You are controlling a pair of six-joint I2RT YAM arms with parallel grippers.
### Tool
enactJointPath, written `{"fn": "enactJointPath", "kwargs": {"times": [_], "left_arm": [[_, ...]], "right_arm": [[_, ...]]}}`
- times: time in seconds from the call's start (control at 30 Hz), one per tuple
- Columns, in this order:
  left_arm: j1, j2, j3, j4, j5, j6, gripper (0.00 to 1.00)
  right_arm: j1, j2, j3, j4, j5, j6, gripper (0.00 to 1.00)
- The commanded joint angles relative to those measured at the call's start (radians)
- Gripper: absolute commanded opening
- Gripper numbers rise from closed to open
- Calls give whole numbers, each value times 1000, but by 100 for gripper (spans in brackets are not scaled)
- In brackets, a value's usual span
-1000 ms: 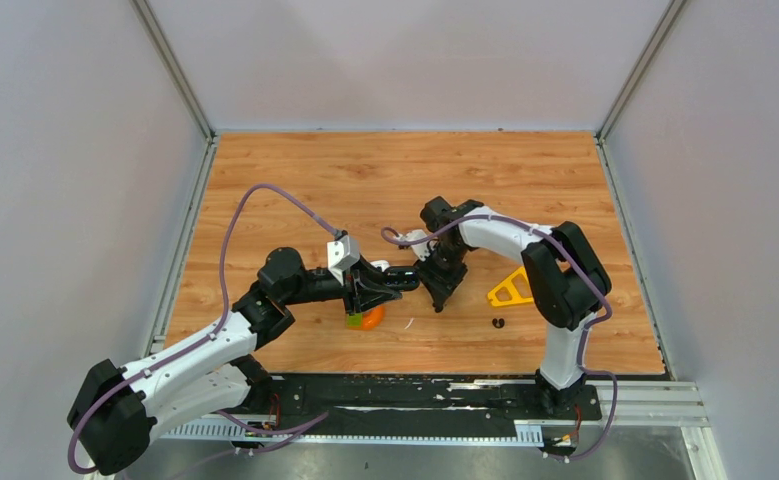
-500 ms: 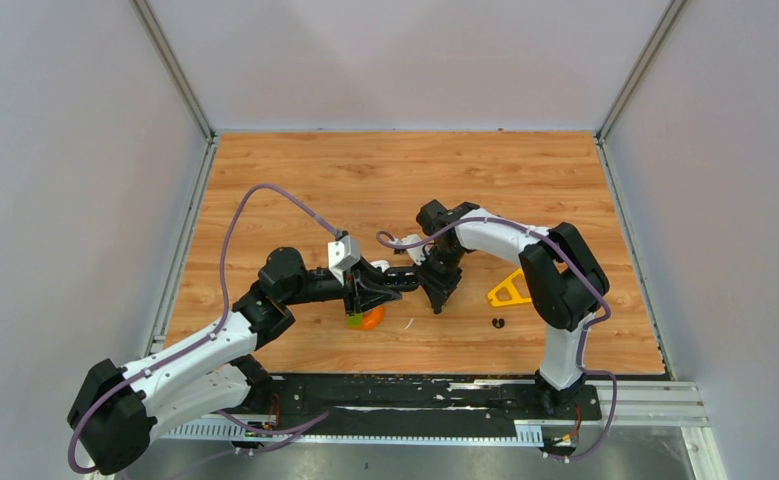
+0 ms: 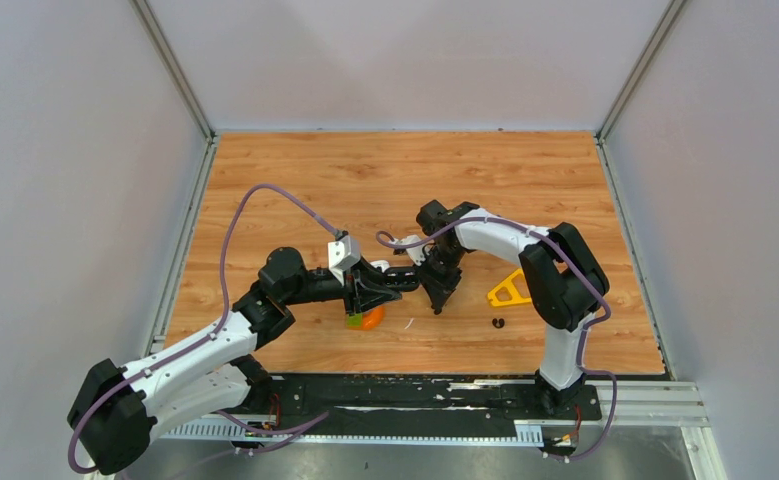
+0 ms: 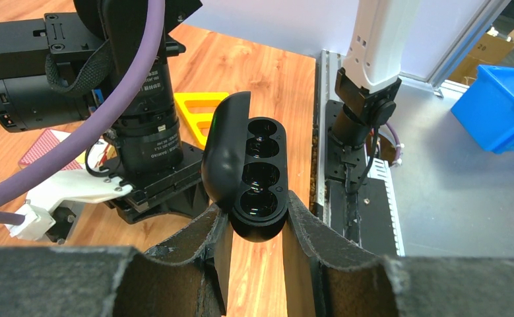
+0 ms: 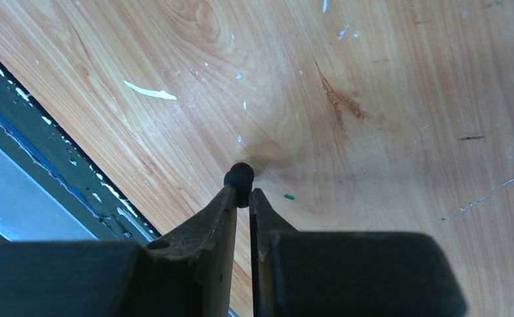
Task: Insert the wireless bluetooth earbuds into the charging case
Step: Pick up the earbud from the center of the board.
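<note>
**Left gripper** (image 4: 255, 228): closed narrowly on the lower end of the black case (image 4: 259, 173), with one finger pressed to each side. The case is held open above the table (image 5: 386, 79). Its lid is hinged back and four round wells are exposed in a row. The wells look empty.

**Right gripper** (image 5: 242, 198): the fingers are drawn almost together and a black earbud (image 5: 239, 175) is pinched at their tips. The earbud is seen just over the wood, but contact cannot be confirmed. A white sliver (image 5: 150, 91) is noted on the table, apart from it.

**Overhead view:** both grippers are found near mid-table, close together. A second black earbud (image 3: 498, 322) is noted loose on the table, right of the right gripper and near a yellow part (image 3: 510, 288). An orange object (image 3: 369, 319) is seen beneath the left wrist.
</note>
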Motion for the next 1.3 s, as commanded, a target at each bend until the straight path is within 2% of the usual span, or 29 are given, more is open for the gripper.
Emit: {"fn": "enactJointPath", "kwargs": {"times": [0.0, 0.4, 0.57, 0.73, 0.83, 1.1, 1.27], "left_arm": [[-4, 2, 35, 22, 1, 13, 0], [-3, 4, 35, 25, 4, 11, 0], [-3, 6, 34, 26, 5, 10, 0], [-4, 3, 35, 26, 4, 10, 0], [-4, 1, 35, 26, 4, 10, 0], [-3, -1, 36, 18, 16, 17, 0], [-3, -2, 41, 0, 20, 30, 0]], "right_arm": [[4, -27, 26, 11, 17, -16, 15], [6, -40, 20, 7, 11, -15, 18], [6, -39, 17, 6, 6, -16, 12], [5, -39, 22, -1, 7, -23, 0], [4, -56, 26, -15, 14, -36, 0], [-32, -165, 83, -116, 24, -167, 0], [-36, -232, 112, -214, 105, -295, 0]]}}
